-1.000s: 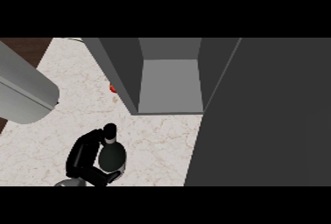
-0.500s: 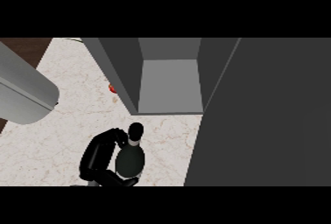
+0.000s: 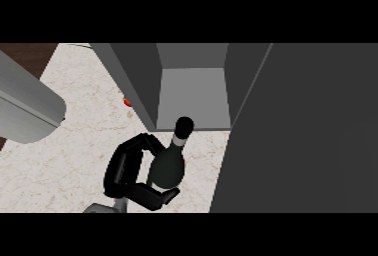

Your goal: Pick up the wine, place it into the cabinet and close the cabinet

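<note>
- Worktop [image 3: 66, 170]: pale marbled surface, spreads under and around the robot hand [image 3: 129, 167].
- Grey cabinet [image 3: 136, 80] stands on it, beyond the robot hand.
- Small red object [image 3: 127, 101] beside the cabinet, beyond the robot hand.

A single head view is looking steeply down from above onto the pale marble counter [image 3: 66, 170], sitting close enough that the open grey cabinet [image 3: 190, 90] and its dark door [image 3: 310, 130] are filling the upper and right frame.

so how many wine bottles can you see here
1: the wine bottle is held in the hand, in front of the open cabinet. The open door hides the counter's right side, so more may be hidden.
</note>
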`<state>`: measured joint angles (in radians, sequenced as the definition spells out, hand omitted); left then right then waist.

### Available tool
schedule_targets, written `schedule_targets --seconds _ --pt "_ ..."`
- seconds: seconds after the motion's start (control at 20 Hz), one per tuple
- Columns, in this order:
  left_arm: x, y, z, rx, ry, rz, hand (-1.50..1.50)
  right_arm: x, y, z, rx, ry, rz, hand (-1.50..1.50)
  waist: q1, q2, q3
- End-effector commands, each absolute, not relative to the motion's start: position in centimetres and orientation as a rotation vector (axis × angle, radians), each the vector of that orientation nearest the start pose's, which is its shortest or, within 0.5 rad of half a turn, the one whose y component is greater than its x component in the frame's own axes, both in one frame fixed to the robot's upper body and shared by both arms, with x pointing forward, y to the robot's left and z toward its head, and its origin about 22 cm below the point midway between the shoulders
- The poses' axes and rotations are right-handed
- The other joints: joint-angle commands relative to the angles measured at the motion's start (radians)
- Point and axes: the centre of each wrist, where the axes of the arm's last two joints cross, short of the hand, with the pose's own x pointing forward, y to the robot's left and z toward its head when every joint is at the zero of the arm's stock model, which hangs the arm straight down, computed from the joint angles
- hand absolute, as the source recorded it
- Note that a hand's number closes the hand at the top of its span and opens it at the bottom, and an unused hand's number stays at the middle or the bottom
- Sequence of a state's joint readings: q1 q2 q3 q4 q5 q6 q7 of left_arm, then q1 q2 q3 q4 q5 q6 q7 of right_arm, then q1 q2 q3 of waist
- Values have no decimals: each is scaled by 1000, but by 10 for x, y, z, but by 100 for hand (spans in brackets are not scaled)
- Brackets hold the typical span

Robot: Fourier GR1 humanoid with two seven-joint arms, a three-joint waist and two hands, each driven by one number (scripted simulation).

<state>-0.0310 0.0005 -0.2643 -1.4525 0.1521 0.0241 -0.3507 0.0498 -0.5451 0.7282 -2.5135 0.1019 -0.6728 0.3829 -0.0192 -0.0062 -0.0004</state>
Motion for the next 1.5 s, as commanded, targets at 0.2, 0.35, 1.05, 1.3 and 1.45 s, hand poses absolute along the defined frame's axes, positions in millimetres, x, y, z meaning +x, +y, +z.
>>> schedule_targets --seconds 0.2,0.35,1.05,1.3,1.45 --pt "272 150 -8 -192 -1816 -56 150 64 -186 204 203 -1936 142 -150 -10 2 0" --pt "273 152 -12 -167 -1830 -78 150 68 -184 197 202 -1935 124 -150 0 2 0" --pt "334 130 -7 -146 -1775 -135 150 63 -190 209 225 -1929 148 -150 -21 5 -1" --pt "353 104 0 -153 -1790 -123 150 72 -182 189 227 -1938 134 -150 -33 8 -1" --pt "358 122 -20 -152 -1776 -111 150 71 -192 202 206 -1953 143 -150 -26 11 -1"
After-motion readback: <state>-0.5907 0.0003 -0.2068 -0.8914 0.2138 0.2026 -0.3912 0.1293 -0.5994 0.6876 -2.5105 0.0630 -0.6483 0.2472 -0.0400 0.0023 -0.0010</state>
